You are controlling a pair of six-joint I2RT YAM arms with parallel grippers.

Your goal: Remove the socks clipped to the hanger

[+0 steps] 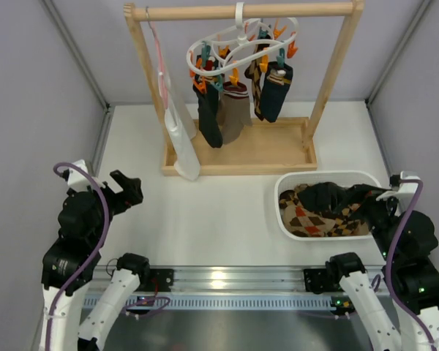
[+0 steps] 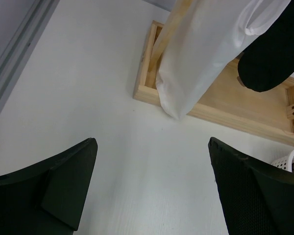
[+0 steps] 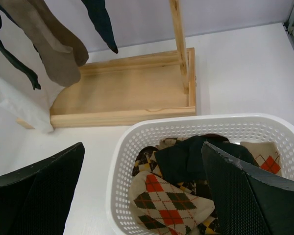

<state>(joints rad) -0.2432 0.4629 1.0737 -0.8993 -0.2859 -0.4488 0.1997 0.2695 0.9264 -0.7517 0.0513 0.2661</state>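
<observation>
Hanging: socks point(image 1: 234, 117) clipped to the hanger point(image 1: 239, 18), above the wooden tray point(image 1: 278, 150).
Left hand point(image 1: 132, 189): spread wide, empty, over the desk point(image 1: 219, 212).
Right hand point(image 3: 142, 191): spread wide, empty, over basket point(image 1: 287, 213).
Risk: tugging sideways may unhook the hanger from its rail point(image 1: 183, 12).

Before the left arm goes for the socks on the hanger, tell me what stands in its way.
The white cloth hangs at the left end of the rack, between the left gripper and the socks; nothing else visible intervenes.
</observation>
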